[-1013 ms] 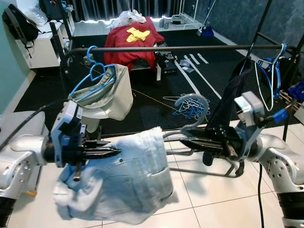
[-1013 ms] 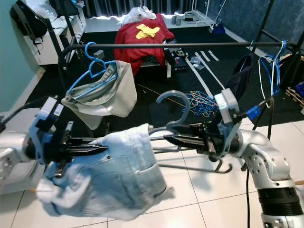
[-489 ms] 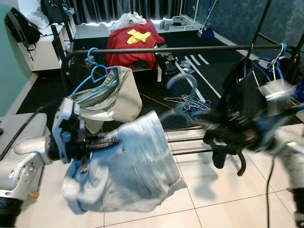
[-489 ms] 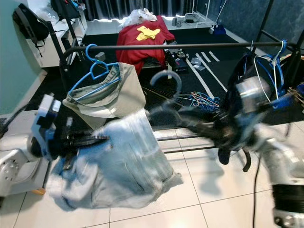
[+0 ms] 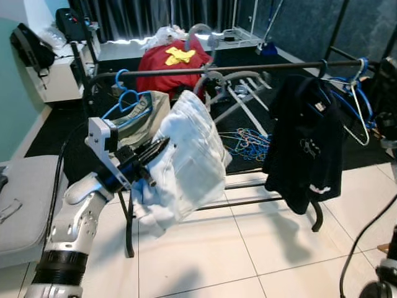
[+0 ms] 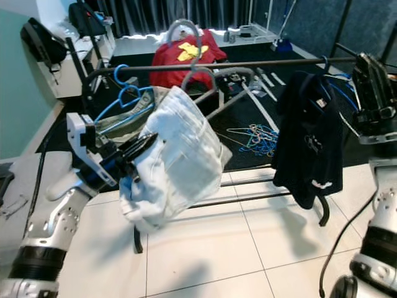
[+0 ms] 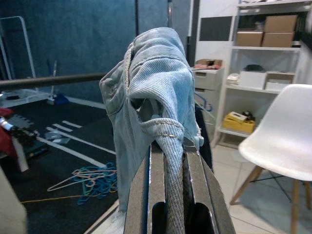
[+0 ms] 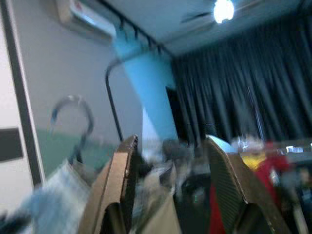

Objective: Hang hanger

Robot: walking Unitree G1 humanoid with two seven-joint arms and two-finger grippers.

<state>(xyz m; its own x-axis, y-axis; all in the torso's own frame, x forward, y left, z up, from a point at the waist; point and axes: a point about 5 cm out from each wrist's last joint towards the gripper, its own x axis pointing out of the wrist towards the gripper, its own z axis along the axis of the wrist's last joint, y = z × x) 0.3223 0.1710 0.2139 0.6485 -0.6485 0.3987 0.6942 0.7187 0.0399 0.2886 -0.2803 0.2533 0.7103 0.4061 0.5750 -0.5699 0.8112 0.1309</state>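
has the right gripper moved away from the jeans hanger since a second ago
Yes. The right gripper has let go of the grey hanger and pulled back to the robot's right, now open beyond the black garment on the rail.

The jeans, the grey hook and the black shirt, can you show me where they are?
jeans (image 6: pixel 186 149), right eye view, middle of the pale denim.
grey hook (image 6: pixel 183 28), right eye view, top of its curve.
black shirt (image 5: pixel 304 143), left eye view, chest.
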